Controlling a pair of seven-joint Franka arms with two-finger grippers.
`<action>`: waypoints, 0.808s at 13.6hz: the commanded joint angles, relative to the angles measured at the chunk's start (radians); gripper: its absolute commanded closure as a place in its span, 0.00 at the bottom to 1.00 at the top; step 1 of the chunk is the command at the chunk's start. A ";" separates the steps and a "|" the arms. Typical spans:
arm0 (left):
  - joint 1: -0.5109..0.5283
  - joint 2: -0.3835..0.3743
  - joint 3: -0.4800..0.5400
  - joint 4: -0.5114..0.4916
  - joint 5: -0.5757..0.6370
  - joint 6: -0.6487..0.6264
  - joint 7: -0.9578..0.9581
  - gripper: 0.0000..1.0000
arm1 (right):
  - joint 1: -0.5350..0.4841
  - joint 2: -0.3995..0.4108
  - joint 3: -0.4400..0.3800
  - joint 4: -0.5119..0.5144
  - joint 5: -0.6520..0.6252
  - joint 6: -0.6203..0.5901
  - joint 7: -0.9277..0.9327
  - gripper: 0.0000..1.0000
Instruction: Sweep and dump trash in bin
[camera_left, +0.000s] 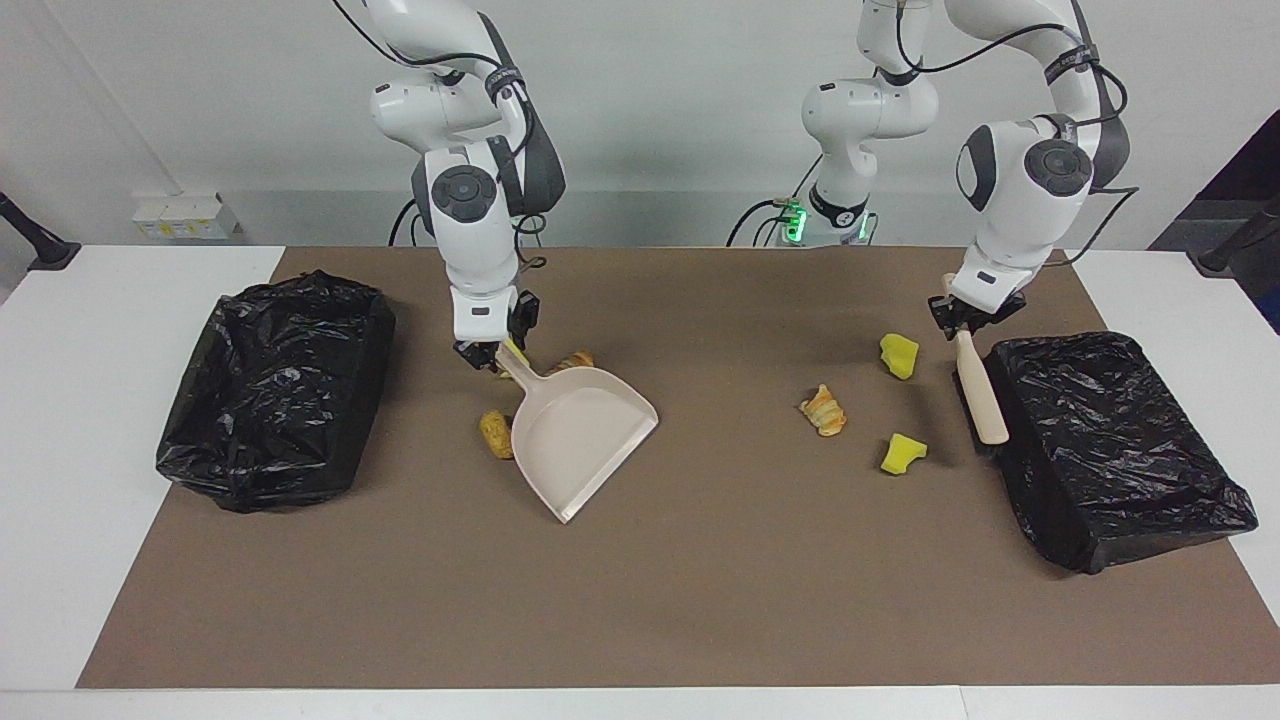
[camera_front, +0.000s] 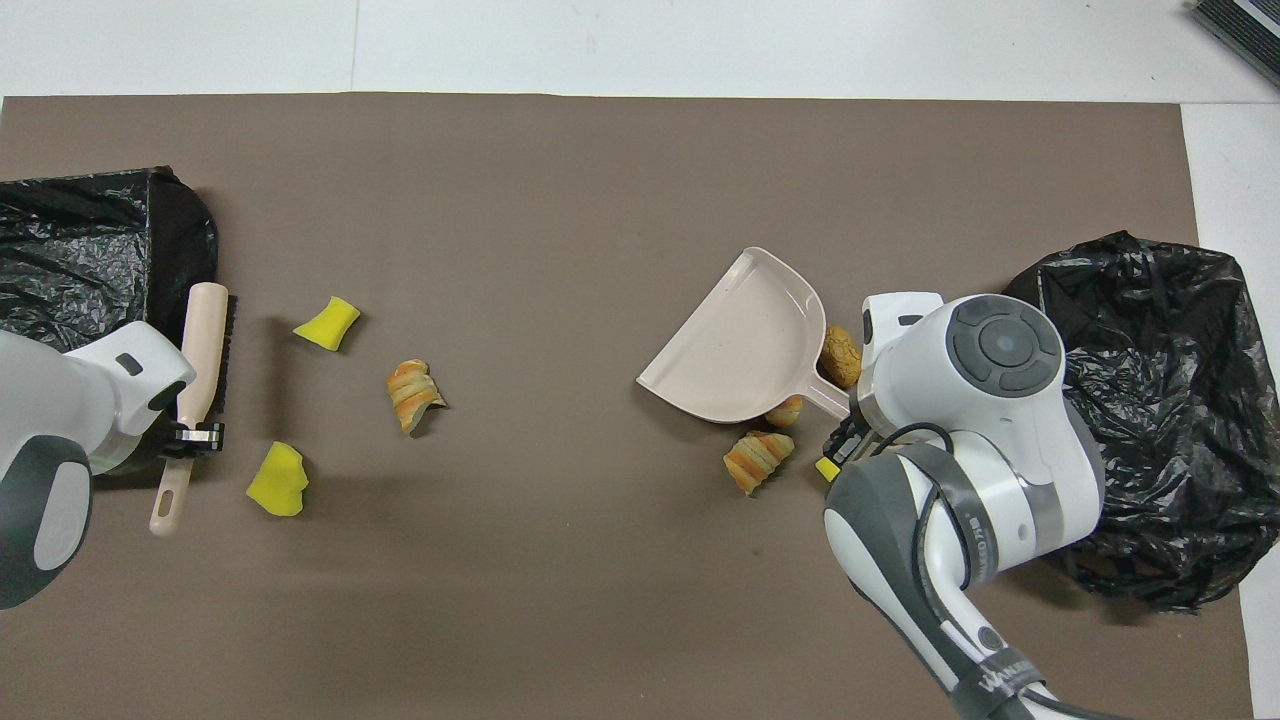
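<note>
At the dustpan (camera_left: 575, 440): it lies flat on the brown mat (camera_left: 700, 580), empty, open lip turned toward the left arm's end of the desk (camera_left: 100, 400), where the loose pieces are. Sensible lie for receiving a sweep.

Right gripper (camera_left: 490, 355) is down at the tip of the dustpan's handle. It has not yet clamped the handle.

Trash, seven pieces, all on the mat, none in the pan:
- Four crowd the dustpan's handle end: a round brown bit (camera_front: 841, 355) touching the pan's rim, a small brown bit (camera_front: 785, 410), a striped pastry (camera_front: 757, 460) and a yellow scrap (camera_front: 827, 467) nearer the robots than the pan.
- Three lie well apart from the dustpan, toward the left arm's end: two yellow sponge chunks (camera_left: 899, 355) (camera_left: 903, 452) and a striped pastry (camera_left: 823, 410) between them and the pan.

Left gripper (camera_left: 968, 318): fingers closed on the brush (camera_left: 980, 395) by its handle, brush slanting with bristle head low, outside those three pieces as seen from the dustpan. Judgement: that stance lets a stroke push them toward the pan's lip.

Black-lined bins: one (camera_left: 275, 390) near the dustpan's handle end, one (camera_left: 1110, 440) just beside the brush.

Judgement: sweeping not yet begun; dumping outstanding.
</note>
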 joint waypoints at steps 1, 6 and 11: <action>0.006 -0.001 -0.006 -0.005 0.001 0.020 0.011 1.00 | -0.002 -0.016 0.003 -0.001 -0.003 0.017 0.011 1.00; 0.003 0.013 -0.006 0.011 0.001 0.032 0.014 1.00 | -0.005 -0.024 0.009 0.070 0.018 -0.043 -0.093 1.00; 0.006 0.097 -0.007 0.009 -0.010 0.156 0.011 1.00 | 0.023 0.002 0.009 0.118 0.092 -0.024 -0.521 1.00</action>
